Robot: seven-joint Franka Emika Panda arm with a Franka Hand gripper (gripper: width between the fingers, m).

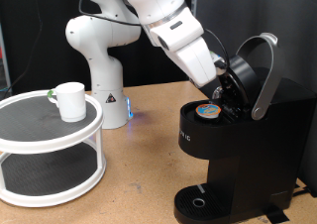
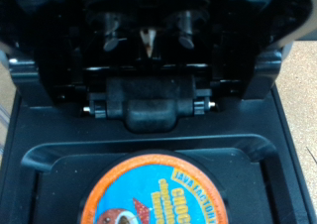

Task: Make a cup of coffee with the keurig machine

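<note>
Brown tabletop [image 1: 149,155] runs under everything, with a dark curtain behind. On it, at the exterior view's right, stands the keurig machine [image 1: 243,145], black and boxy, its lid swung up so the grey curved handle [image 1: 265,80] arches above the open chamber. The white robot arm [image 1: 149,21] reaches down from the exterior view's top, and its claw [image 1: 226,90] is above the pod holder, in front of the raised lid. Whether the fingers are apart or together I cannot tell; the dark housing hides them, and no finger shows in the wrist view.

Just below the claw, a pod [image 1: 208,111] with an orange-and-blue top sits in the round holder. In the wrist view the pod [image 2: 154,192] fills the lower part of the picture, seated flat in its well, with the underside of the lid beyond it.

Well away from the claw, at the exterior view's left, the cup [image 1: 69,100] stands upright on the top shelf of a round white two-tier stand [image 1: 50,160].
</note>
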